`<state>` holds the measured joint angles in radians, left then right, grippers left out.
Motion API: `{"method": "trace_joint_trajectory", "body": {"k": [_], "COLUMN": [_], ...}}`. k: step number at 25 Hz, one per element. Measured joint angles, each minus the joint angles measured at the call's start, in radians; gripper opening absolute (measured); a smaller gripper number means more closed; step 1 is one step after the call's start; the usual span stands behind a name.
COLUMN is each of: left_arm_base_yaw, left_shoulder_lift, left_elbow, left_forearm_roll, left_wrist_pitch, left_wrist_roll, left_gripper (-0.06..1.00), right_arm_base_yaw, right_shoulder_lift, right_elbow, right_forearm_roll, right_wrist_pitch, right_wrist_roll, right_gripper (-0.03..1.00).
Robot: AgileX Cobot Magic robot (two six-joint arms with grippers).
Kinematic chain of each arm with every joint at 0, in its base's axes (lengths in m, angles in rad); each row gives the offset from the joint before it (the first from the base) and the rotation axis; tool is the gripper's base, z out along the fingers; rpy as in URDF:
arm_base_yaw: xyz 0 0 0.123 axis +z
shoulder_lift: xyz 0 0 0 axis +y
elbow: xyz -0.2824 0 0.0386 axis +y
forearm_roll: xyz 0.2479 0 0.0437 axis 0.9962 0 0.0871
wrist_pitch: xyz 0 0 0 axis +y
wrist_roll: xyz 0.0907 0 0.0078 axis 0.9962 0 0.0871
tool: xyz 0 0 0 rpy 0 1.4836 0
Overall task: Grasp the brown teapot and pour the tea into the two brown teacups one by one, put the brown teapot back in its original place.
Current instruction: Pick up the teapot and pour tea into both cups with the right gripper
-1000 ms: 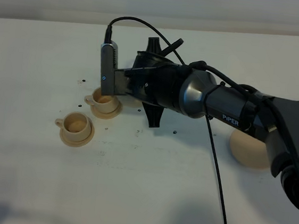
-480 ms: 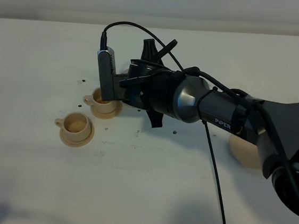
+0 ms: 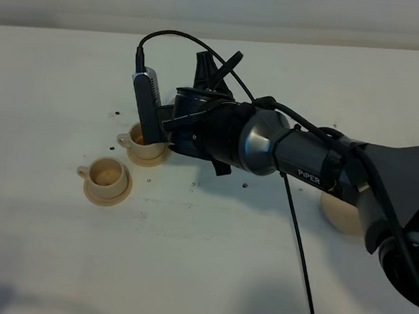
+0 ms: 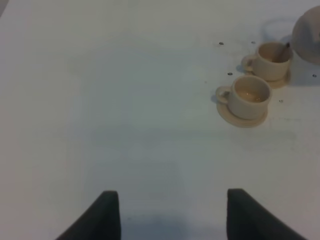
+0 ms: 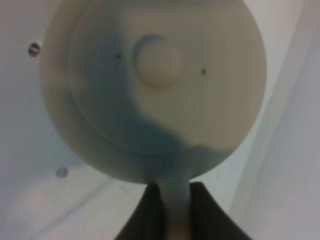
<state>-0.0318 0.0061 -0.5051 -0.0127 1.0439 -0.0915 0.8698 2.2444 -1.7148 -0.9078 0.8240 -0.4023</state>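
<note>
My right gripper [image 3: 177, 121] reaches across to the left and is shut on the loop handle of the brown teapot [image 5: 155, 90], whose lid knob faces the right wrist camera. In the high view the wrist hides the teapot. In the left wrist view the teapot's edge [image 4: 307, 30] hangs tilted over the far teacup [image 4: 272, 60], and a thin dark streak runs into that cup. The near teacup [image 4: 248, 95] is empty. Both cups [image 3: 145, 144] [image 3: 106, 178] stand on their saucers. My left gripper [image 4: 172, 220] is open and empty, well short of the cups.
The wide tan saucer [image 3: 338, 214] lies at the right of the table, half hidden under my right arm. A black cable [image 3: 300, 256] hangs from the arm across the table's front. Small dark screw holes dot the white tabletop [image 3: 182, 274] near the cups.
My right arm has shifted slightly left and rolled further, tipping the teapot more over the far cup. The cups and the left gripper have not moved.
</note>
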Motion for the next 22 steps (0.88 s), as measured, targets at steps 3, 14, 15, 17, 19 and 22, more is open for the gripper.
{"method": "trace_joint_trajectory", "body": {"k": [3, 14, 15, 17, 19, 22], "left_arm_base_yaw": [0.0, 0.0, 0.0, 0.0, 0.0, 0.0], "left_shoulder_lift": [0.0, 0.0, 0.0, 0.0, 0.0, 0.0], "left_elbow": [0.0, 0.0, 0.0, 0.0, 0.0, 0.0], "left_forearm_roll": [0.0, 0.0, 0.0, 0.0, 0.0, 0.0], "left_wrist_pitch": [0.0, 0.0, 0.0, 0.0, 0.0, 0.0], "left_wrist_roll": [0.0, 0.0, 0.0, 0.0, 0.0, 0.0], "left_gripper": [0.47, 0.47, 0.47, 0.47, 0.47, 0.47], "right_arm_base_yaw": [0.002, 0.022, 0.022, 0.022, 0.022, 0.022], "right_shoulder_lift": [0.0, 0.0, 0.0, 0.0, 0.0, 0.0], "right_elbow": [0.0, 0.0, 0.0, 0.0, 0.0, 0.0], "right_forearm_roll": [-0.021, -0.086, -0.095, -0.107, -0.112, -0.123], "right_wrist_pitch": [-0.001, -0.012, -0.011, -0.007, -0.006, -0.007], "right_wrist_roll": [0.0, 0.0, 0.0, -0.001, -0.003, -0.007], "right_gripper": [0.12, 0.12, 0.12, 0.12, 0.12, 0.12]}}
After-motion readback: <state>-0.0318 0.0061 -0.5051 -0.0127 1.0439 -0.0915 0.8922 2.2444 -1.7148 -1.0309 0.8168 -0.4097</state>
